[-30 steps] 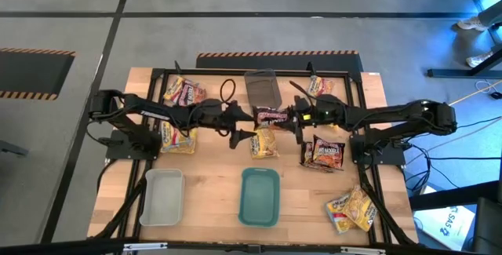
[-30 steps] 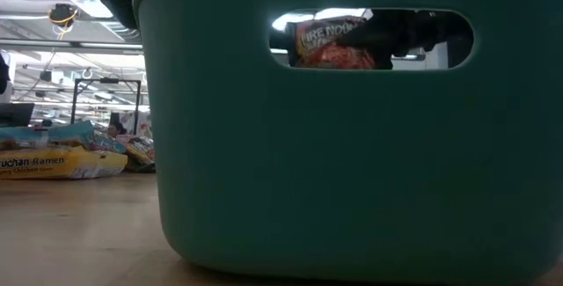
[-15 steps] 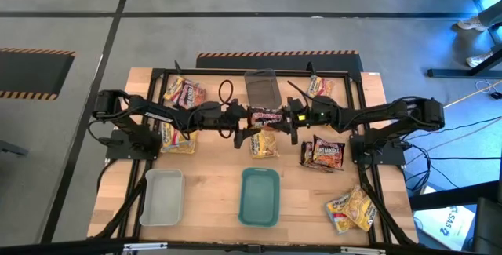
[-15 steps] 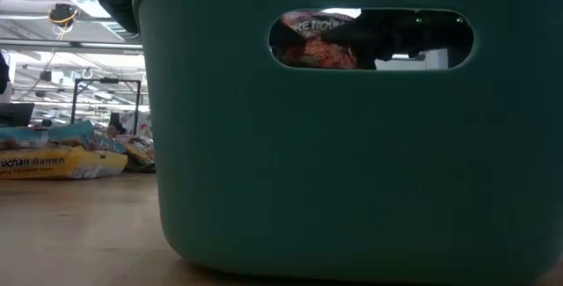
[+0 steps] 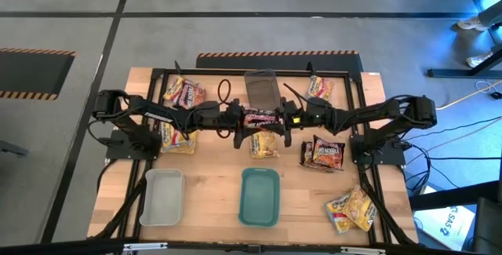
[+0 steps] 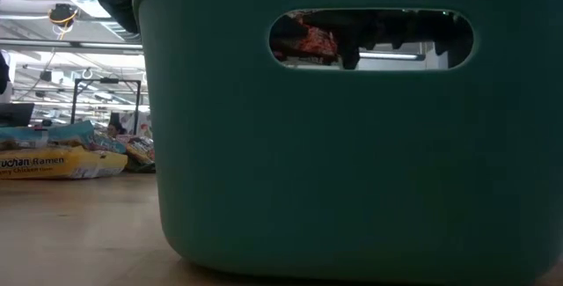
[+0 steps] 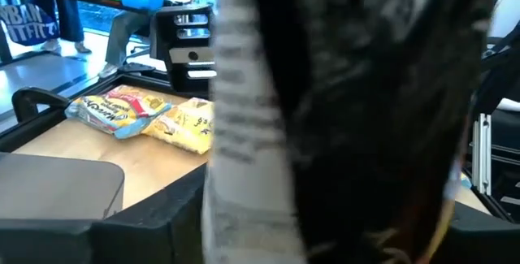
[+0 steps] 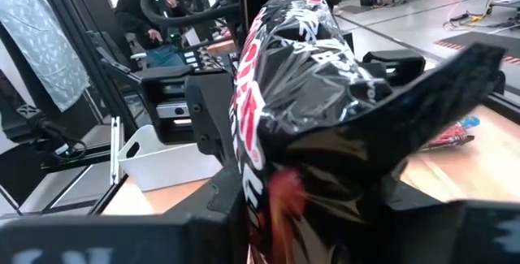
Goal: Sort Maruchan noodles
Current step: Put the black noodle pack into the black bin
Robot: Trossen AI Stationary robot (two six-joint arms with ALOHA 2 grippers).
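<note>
- Grey workshop floor with striped tape all round; in the middle, a wooden table (image 5: 212, 176) strewn with noodle packets.
- Near its front edge lay a grey tray (image 5: 147, 200) and a teal tray (image 5: 243, 196); at the back stood a clear tray (image 5: 262, 89).
- Met above the middle of the table: the right claw (image 5: 284, 118) and the left claw (image 5: 239, 120), with a dark packet (image 5: 261, 118) between them, clear of the wood.
- Right claw clamped on the dark packet, its crinkled end bulging past the fingers in the right wrist view.
- Left claw right up against the same packet, which filled the left wrist view; could not tell whether it had closed on it or stood open.
- Judged the step in hand a mid-air handover, right to left.
- Best done by holding the right grip firm until the left one had plainly bitten on the flat seam, not on the puffed middle, where slick plastic would slide.
- Then a clean release by the right, with no tug, to spare the wrapper a tear.
- Worth keeping the packet level and clear of the yellow packet (image 5: 264, 143) lying just beneath, so that a slip would not muddle the piles.
- Which tray suited the dark kind could not be read from the scene.
</note>
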